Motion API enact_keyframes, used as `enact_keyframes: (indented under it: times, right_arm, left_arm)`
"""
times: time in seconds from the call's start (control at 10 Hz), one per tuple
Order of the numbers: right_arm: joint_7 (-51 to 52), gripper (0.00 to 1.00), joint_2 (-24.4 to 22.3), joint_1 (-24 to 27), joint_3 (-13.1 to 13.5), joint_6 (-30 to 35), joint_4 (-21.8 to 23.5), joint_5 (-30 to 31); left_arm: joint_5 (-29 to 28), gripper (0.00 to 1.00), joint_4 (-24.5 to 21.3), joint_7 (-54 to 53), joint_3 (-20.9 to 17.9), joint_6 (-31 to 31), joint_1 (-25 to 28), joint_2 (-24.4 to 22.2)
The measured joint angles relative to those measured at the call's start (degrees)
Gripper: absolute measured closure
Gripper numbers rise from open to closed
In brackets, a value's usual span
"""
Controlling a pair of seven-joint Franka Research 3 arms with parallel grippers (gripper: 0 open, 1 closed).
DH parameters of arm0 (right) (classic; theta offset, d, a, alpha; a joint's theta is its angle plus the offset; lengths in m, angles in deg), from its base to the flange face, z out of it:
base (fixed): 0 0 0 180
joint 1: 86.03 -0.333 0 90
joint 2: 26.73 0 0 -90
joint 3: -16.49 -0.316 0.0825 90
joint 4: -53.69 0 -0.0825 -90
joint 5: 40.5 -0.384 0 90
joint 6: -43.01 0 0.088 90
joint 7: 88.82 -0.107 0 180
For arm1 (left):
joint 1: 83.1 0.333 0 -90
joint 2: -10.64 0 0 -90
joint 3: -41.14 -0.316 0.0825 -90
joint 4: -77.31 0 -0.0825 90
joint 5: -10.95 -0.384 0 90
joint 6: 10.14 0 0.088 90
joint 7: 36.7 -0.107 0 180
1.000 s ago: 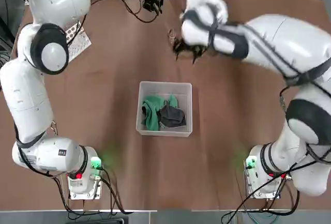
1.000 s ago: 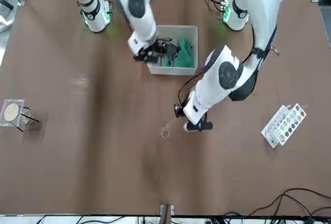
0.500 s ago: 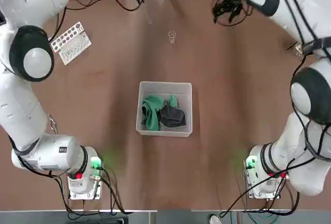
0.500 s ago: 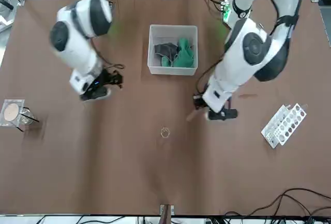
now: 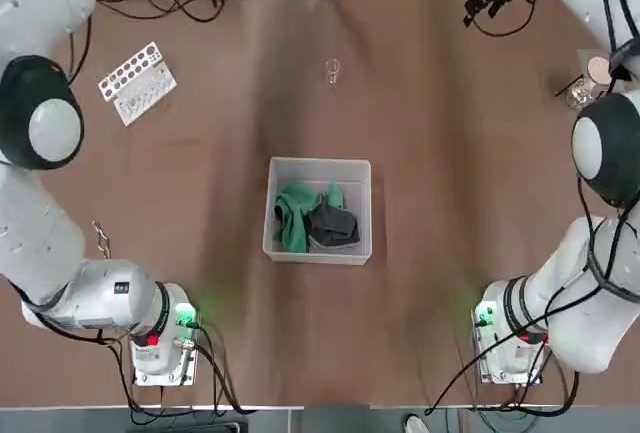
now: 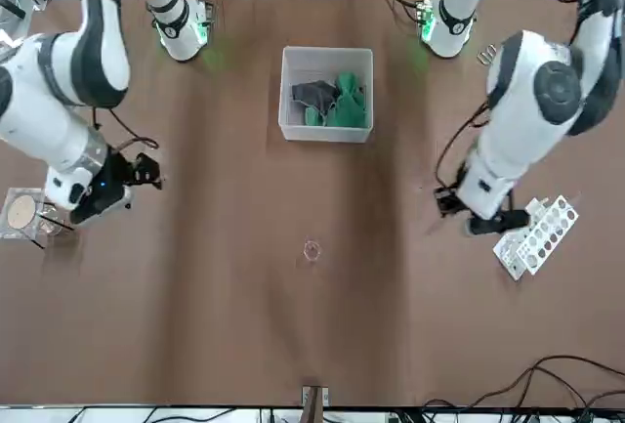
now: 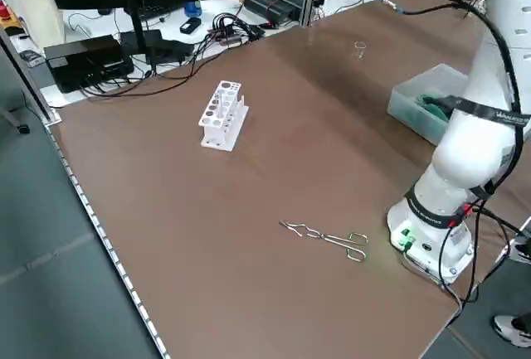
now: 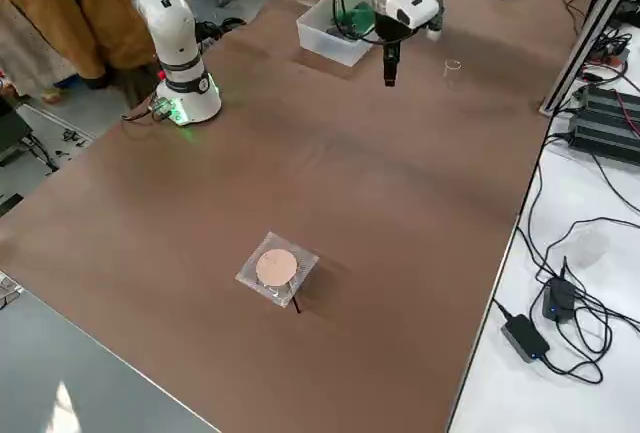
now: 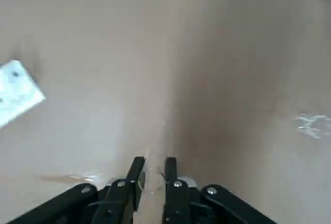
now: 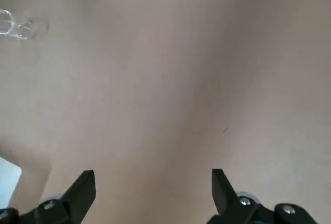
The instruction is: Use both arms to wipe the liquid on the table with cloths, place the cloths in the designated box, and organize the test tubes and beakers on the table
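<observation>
The green cloth and the dark cloth lie in the translucent box at mid-table. My left gripper hangs beside the white test-tube rack, at the far left by the top view. Its fingers are shut on a clear test tube. My right gripper is open and empty at the far right, next to a square mesh pad. A small glass beaker stands alone far of the box. No liquid shows.
Metal tongs lie near the left arm's base. Cables and equipment crowd the bench beyond the table's far edge. A glass vessel sits by the mesh pad.
Both arms swung outward from the middle of the table: the left gripper with its tube toward the rack, the right gripper toward the mesh pad. Neither gripper's state changed.
</observation>
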Motion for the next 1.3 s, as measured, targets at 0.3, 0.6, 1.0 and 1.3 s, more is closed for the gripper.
enact_keyframes:
  times: [0.3, 0.6, 1.0, 1.3]
  right_arm:
    - [5.1, 0.01, 3.2, 0.1, -9.3, -11.2, -1.9, -4.6]
    - [20.0, 0.01, 9.2, 7.7, -17.3, -12.9, -6.7, -18.9]
    - [46.8, 0.01, 18.3, 22.2, -33.0, -12.4, -11.3, -44.3]
    - [65.7, 0.01, 24.3, 24.3, -37.7, -12.0, -13.1, -60.2]
  left_arm:
    - [0.9, 0.79, -4.2, -14.2, -9.2, 1.6, 0.2, -4.9]
    - [2.6, 0.79, -5.6, -20.0, -21.1, 2.0, 0.4, -7.5]
    - [2.8, 0.79, -9.0, -27.2, -31.7, -3.6, 0.7, -7.0]
    - [3.2, 0.79, -12.9, -29.0, -33.2, -7.9, 0.7, -5.5]
